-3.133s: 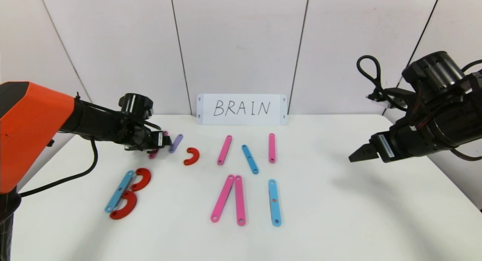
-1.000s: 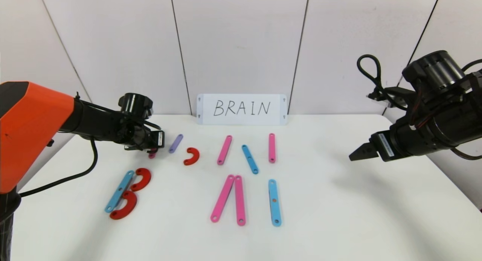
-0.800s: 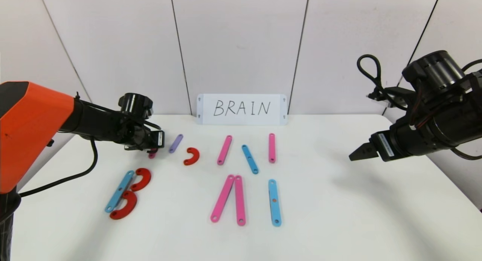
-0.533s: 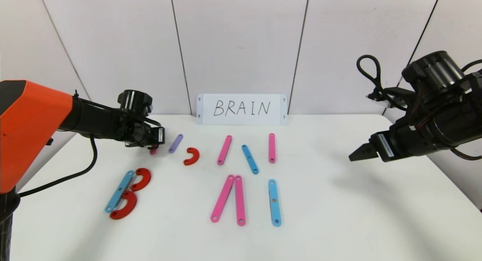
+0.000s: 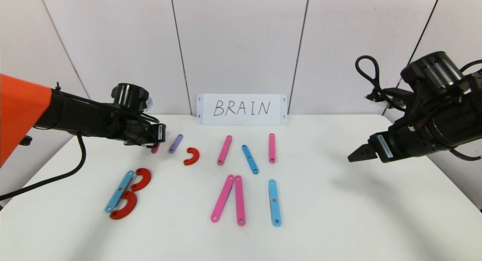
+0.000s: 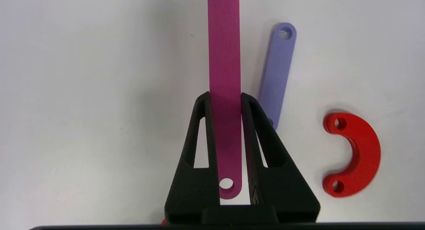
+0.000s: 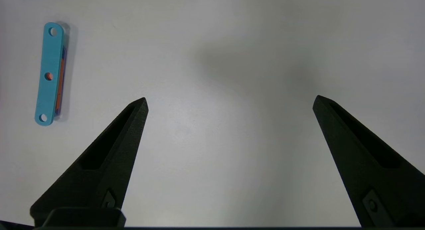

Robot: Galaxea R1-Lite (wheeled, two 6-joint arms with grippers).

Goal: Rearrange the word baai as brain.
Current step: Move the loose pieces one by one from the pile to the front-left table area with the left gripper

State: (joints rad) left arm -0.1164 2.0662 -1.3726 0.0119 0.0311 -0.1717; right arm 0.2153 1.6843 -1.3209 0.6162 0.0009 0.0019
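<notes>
My left gripper (image 5: 157,139) (image 6: 225,95) is shut on a pink strip (image 6: 224,57) at the far left of the table; in the head view only the strip's low end (image 5: 154,150) shows under the gripper. Beside it lie a purple strip (image 5: 175,143) (image 6: 278,70) and a red curve (image 5: 192,156) (image 6: 360,155). The rest of the word baai lies flat: a blue strip (image 5: 119,191) with two red curves (image 5: 141,179) as B, two pink strips (image 5: 223,198) meeting at the top, and a blue strip (image 5: 274,202) (image 7: 49,74). My right gripper (image 5: 356,155) (image 7: 230,102) hangs open and empty at the right.
A white card (image 5: 241,109) with handwritten BRAIN leans on the back wall. In the row before it lie a pink strip (image 5: 224,150), a slanted blue strip (image 5: 250,159) and another pink strip (image 5: 272,148). The white table (image 5: 339,215) is bare under the right gripper.
My left arm has risen a little and drawn back leftward with the pink strip in its grip. The right arm and the other pieces have not moved.
</notes>
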